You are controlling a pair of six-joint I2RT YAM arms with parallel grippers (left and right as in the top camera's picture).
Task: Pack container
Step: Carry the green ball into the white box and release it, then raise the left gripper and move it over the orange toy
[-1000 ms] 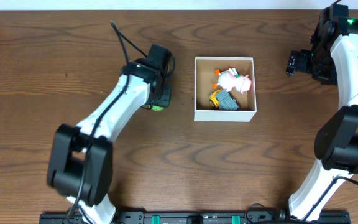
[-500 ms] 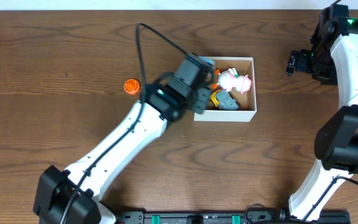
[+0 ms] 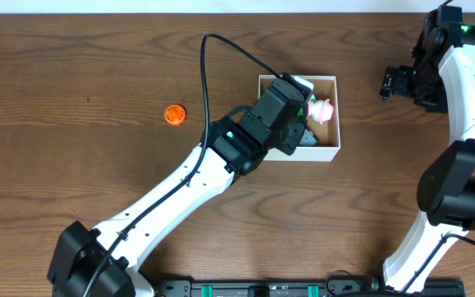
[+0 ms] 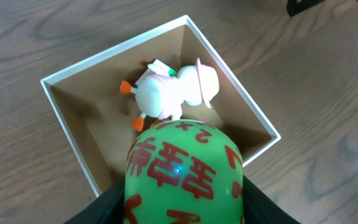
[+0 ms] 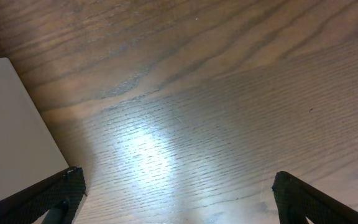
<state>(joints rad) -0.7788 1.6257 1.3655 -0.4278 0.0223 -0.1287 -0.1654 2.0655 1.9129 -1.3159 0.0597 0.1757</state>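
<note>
1. The square, shallow container (image 3: 337, 124) with white walls and a brown cardboard inside sits on the dark wooden table (image 3: 72, 74), right of centre in the overhead view.
2. The left gripper (image 3: 297, 114) hangs over the container's left half, its jaws pinching a green rounded ball with red characters (image 4: 184, 171) from both sides.
3. In the left wrist view the ball is above the container's (image 4: 73, 115) near corner.
4. A white plush toy with orange feet and a pink hat (image 4: 163, 93) lies inside, against the far wall.
5. A small orange round disc (image 3: 172, 114) lies on the table, well apart from the container to its left.
6. The right gripper (image 3: 392, 82) hovers over bare wood to the container's right, its fingers (image 5: 64, 190) spread wide and holding nothing.
</note>
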